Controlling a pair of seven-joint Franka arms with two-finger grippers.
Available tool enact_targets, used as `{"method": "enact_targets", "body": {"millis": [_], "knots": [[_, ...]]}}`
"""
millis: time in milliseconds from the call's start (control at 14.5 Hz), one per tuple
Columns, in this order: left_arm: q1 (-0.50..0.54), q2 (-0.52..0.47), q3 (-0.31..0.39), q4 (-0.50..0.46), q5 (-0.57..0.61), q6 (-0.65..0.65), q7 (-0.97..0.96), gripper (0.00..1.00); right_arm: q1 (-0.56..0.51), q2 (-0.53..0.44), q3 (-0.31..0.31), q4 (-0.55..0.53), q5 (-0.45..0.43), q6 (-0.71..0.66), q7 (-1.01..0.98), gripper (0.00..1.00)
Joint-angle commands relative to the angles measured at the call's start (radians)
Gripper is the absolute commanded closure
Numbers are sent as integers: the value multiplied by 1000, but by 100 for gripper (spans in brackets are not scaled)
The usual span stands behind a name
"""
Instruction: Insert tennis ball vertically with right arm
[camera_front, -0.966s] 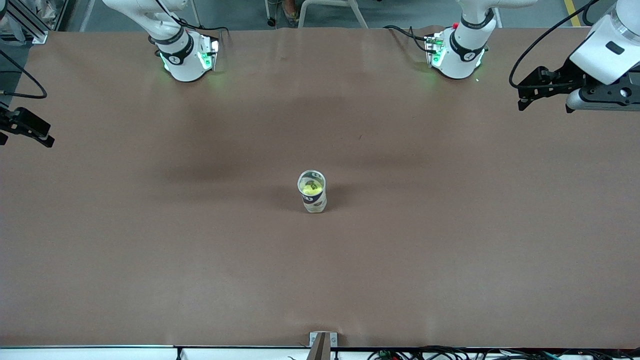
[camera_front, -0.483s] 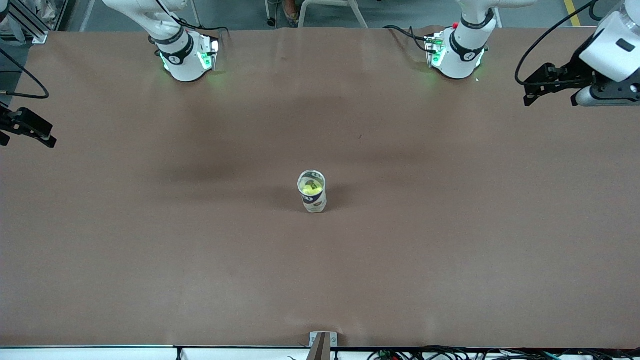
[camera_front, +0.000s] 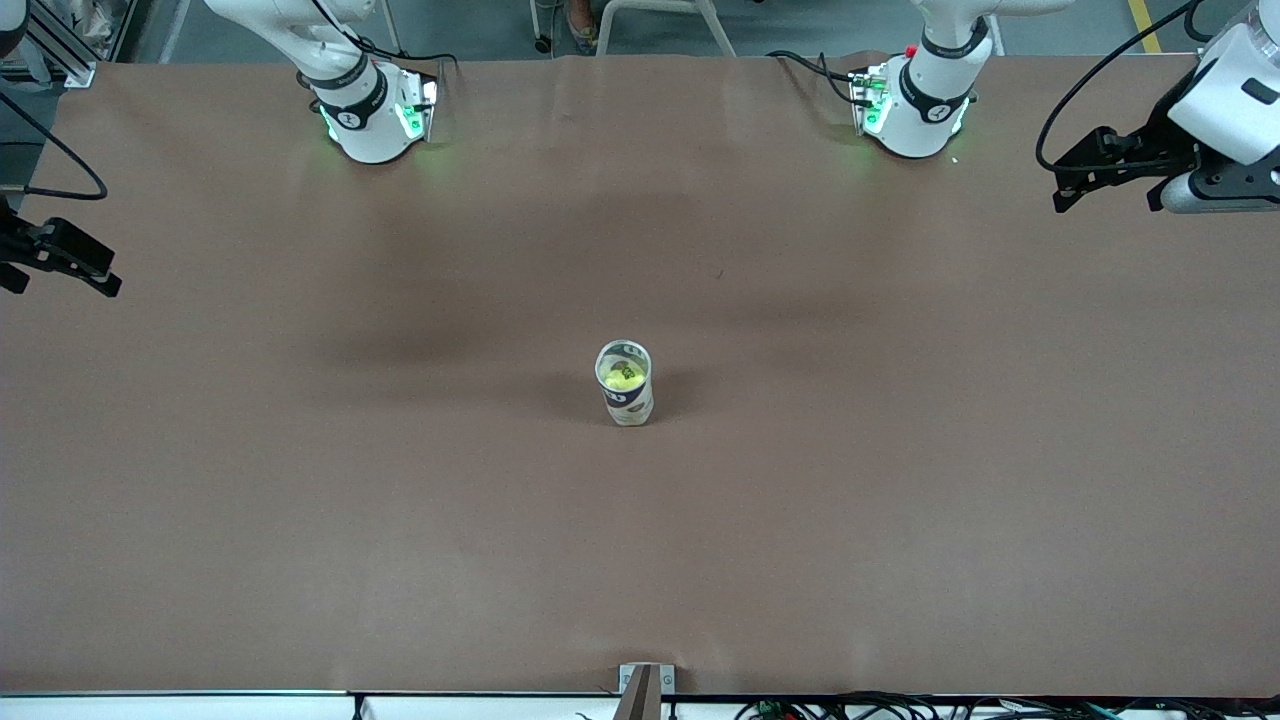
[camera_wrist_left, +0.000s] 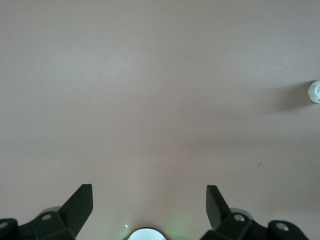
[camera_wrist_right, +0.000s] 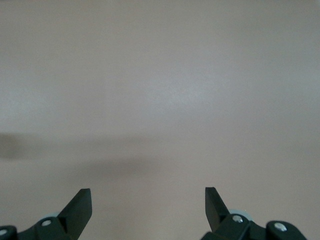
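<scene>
A tennis ball (camera_front: 623, 377) lies inside an upright clear can (camera_front: 629, 402) with a dark-printed label, standing mid-table. The can's rim (camera_wrist_left: 315, 92) also shows at the edge of the left wrist view. My right gripper (camera_front: 58, 284) hangs open and empty over the table's edge at the right arm's end, well away from the can; in its wrist view the gripper (camera_wrist_right: 148, 202) frames only bare table. My left gripper (camera_front: 1103, 204) hangs open and empty over the left arm's end of the table; in the left wrist view the gripper (camera_wrist_left: 149, 200) has nothing between its fingers.
The brown table (camera_front: 300, 500) carries only the can. Both arm bases (camera_front: 372, 115) (camera_front: 915, 110) stand along the edge farthest from the front camera. A small metal bracket (camera_front: 646, 680) and cables sit at the nearest edge.
The left gripper has drifted a little farther toward its end of the table. The right gripper has shifted slightly. The can and ball have not moved.
</scene>
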Motion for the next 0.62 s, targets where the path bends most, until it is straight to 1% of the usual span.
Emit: {"method": "enact_targets", "body": {"millis": [0,207,345,552], "knots": [[4,-7,-2,-2,6,-1,-7,0,-1,-49,1,-59,7,18,14,0],[5,-4,0,10,6,-1,-5,0,-1,-42,1,-51,13,18,18,0],[8,28,5,54,3,-2,10,0,-1,-42,1,-50,24,21,18,0],[4,56,5,86,4,-2,0,0,1,-42,1,-40,23,19,17,0]]}}
